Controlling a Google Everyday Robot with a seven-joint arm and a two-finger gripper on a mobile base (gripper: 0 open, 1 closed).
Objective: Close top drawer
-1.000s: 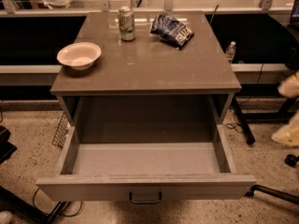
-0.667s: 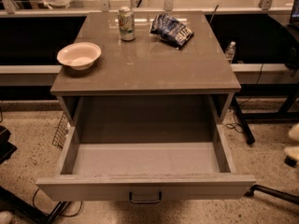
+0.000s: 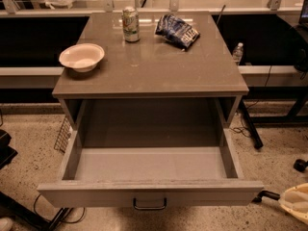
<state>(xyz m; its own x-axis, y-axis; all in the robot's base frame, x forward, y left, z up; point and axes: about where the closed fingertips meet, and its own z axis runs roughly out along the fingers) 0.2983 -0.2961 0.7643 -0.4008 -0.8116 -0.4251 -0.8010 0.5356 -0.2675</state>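
Observation:
The top drawer is pulled far out of the grey-brown cabinet. Its deep grey interior holds nothing I can see. Its flat front panel faces me at the bottom of the camera view, with a small dark wire handle at its centre. My gripper shows as a pale shape at the bottom right edge, just right of the front panel's right end. A dark stand leg on the floor reaches from behind it toward that end of the panel.
On the cabinet top stand a white bowl at the left, a drink can at the back and a dark snack bag beside it. A water bottle stands behind at the right. Cables and dark stand legs lie on the floor.
The pale gripper shape has moved down the right edge, from beside the cabinet top to low beside the drawer front. The drawer has not moved.

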